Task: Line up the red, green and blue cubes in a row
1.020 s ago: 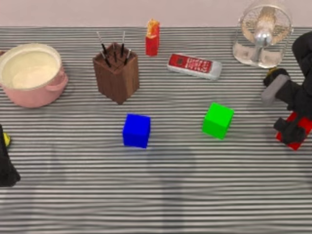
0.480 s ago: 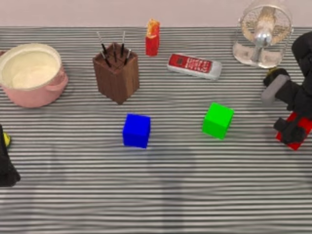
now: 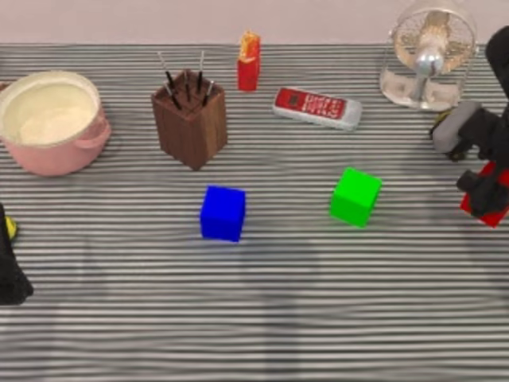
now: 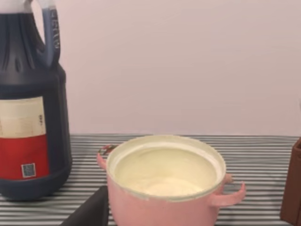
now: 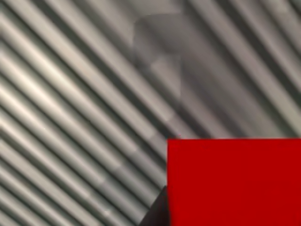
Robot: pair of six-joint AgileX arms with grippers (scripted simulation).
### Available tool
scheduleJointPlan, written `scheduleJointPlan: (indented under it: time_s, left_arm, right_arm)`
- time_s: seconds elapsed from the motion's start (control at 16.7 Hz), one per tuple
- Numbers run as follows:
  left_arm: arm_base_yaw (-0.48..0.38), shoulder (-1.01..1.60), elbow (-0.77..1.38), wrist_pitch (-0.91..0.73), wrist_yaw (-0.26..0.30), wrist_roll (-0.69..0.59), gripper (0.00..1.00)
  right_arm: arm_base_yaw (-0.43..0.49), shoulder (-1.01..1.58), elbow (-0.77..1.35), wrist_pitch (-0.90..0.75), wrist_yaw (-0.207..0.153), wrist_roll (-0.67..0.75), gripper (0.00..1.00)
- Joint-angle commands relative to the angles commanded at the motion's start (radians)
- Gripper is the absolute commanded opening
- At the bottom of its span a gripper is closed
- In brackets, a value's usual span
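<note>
Red cube (image 3: 495, 208) sits right under the right jaws (image 3: 482, 189) at the counter's (image 3: 318, 302) right edge; the dark fingers overlap its top and inner side in the top view, so it appears clamped between them, but cannot tell for sure whether the jaws are clenched on it or just around it. Right wrist view shows the red cube (image 5: 233, 181) filling the corner nearest the camera, one flat matte face, sharp edges, striped counter (image 5: 70, 117) behind it, a dark finger tip at its lower left side. Only that one finger tip is visible in that view.

Green cube (image 3: 355, 196) lies well apart from the right jaws, toward the counter's middle, turned slightly off-square to the stripes. Blue cube (image 3: 223, 212) is farther out again past the green one, roughly on the same line across the counter, and well apart from the left jaws too. Both cubes are plain, matte and free of any contact.

Left jaws (image 3: 11, 274) are parked at the left edge, only a dark tip in frame; opening cannot be told. Left wrist view looks at the pink pot (image 4: 164, 188) with its cream interior and a dark jug (image 4: 28, 108) with a red-and-cream label beside it.

Far side from the jaws: wooden block (image 3: 189, 118), small red carton (image 3: 248, 62), red-and-white bar (image 3: 317, 107), desk fan (image 3: 429, 52).
</note>
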Motion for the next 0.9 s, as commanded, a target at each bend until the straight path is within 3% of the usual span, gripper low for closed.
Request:
scheduleJointPlan:
  time_s: [0.54, 0.72, 0.9]
  left_arm:
    - [0.000, 0.000, 0.000, 0.000, 0.000, 0.000, 1.00]
    - [0.000, 0.000, 0.000, 0.000, 0.000, 0.000, 1.00]
    - [0.000, 0.000, 0.000, 0.000, 0.000, 0.000, 1.00]
  right_arm:
    - [0.013, -0.031, 0.055, -0.083, 0.001, 0.001, 0.00]
    - [0.111, 0.034, 0.155, -0.137, 0.001, 0.006, 0.00]
    - [0.271, 0.135, 0.340, -0.224, 0.001, 0.021, 0.00]
